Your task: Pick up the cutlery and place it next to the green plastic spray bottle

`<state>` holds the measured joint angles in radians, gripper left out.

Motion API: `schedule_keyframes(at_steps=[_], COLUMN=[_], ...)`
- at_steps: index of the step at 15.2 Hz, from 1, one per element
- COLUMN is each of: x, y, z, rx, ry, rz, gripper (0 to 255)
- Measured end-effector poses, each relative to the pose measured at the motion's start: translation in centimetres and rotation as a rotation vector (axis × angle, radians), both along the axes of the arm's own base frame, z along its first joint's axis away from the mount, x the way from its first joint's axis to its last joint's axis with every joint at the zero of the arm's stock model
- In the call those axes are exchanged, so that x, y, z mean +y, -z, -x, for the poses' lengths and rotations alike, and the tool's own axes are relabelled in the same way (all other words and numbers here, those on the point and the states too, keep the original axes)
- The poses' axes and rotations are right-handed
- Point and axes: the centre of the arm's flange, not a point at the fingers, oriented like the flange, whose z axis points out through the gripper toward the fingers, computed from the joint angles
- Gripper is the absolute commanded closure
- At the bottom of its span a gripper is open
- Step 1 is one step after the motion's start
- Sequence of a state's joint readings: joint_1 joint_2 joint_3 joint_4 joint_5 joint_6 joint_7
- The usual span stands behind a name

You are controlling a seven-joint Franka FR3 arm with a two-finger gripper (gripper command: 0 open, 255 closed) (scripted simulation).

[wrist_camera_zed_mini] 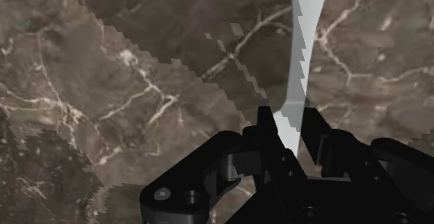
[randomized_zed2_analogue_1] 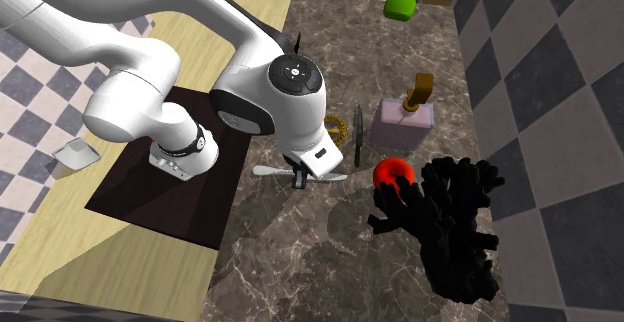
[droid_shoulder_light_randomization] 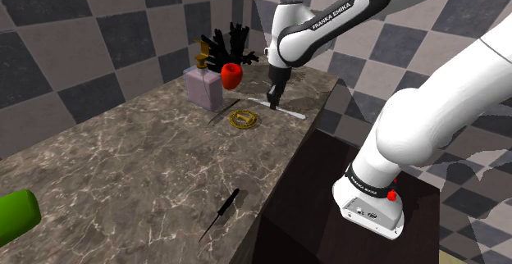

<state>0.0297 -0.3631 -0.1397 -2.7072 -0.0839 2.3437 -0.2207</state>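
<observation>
Serrated knife (wrist_camera_zed_mini: 302, 49), pale grey: lies flat on the dark marble counter (droid_shoulder_light_randomization: 123, 164), near the edge that faces the stand (randomized_zed2_analogue_1: 150, 200), at the shoulder view's upper middle. Gripper (droid_shoulder_light_randomization: 273, 101), all black: points straight down on the knife's middle, its two fingers (wrist_camera_zed_mini: 266, 122) drawn in against both sides of the blade, clasping it; the knife rests on the counter. Gold ring-shaped disc (droid_shoulder_light_randomization: 244, 120): just beside the knife, flat. Thin dark utensil (droid_shoulder_light_randomization: 223, 111): next to the disc. Pale purple bottle (droid_shoulder_light_randomization: 203, 86) with brown stopper: upright, beyond the disc. Red rounded object (droid_shoulder_light_randomization: 232, 75): beside the bottle. Black branching ornament (droid_shoulder_light_randomization: 226, 45): behind both, against the checkered wall. Slim black stick-like item (droid_shoulder_light_randomization: 221, 213): alone near the counter edge, well apart from the knife. Green spray bottle (droid_shoulder_light_randomization: 16, 215): far end of the counter, at the shoulder view's lower left.
</observation>
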Motion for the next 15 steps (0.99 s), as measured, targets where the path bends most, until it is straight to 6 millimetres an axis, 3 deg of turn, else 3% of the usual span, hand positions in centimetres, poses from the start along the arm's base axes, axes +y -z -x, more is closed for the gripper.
schedule_keyframes(at_steps=[15], x=[-0.1], y=[-7.4], z=[0.0], rx=[-0.001], ry=[0.0], rz=[0.0], gripper=[255])
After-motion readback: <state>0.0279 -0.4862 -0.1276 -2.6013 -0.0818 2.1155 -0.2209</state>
